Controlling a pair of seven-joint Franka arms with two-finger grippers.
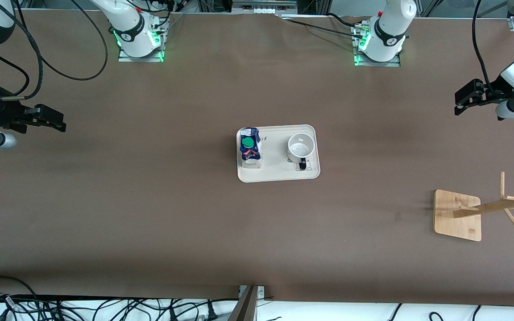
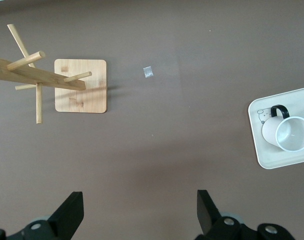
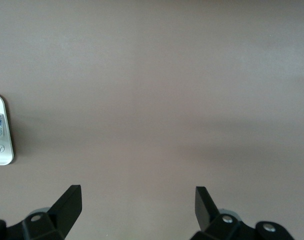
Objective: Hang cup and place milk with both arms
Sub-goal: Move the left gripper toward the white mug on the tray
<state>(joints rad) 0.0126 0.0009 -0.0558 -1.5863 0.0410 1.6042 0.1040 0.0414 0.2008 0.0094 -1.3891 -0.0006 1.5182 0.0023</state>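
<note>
Cup: I see the cup [image 1: 301,148] upright on the white tray [image 1: 279,174] mid-table, handle toward the front camera.
Milk: the milk [image 1: 250,147] stands on the same tray, toward the right arm's end.
Left gripper: the left gripper [image 1: 466,100] waits over bare table at its arm's end, jaws wide apart, empty.
Right gripper: the right gripper [image 1: 51,121] waits likewise, jaws apart, empty.
Rack: the wooden rack [image 1: 458,215] stands near the left arm's end.
Risk: I judge the thin handle could slip off a peg; a crooked squeeze could tip the carton.
Hidden: the rack's top is cut off; the right wrist view catches only a tray edge and part of the carton.
</note>
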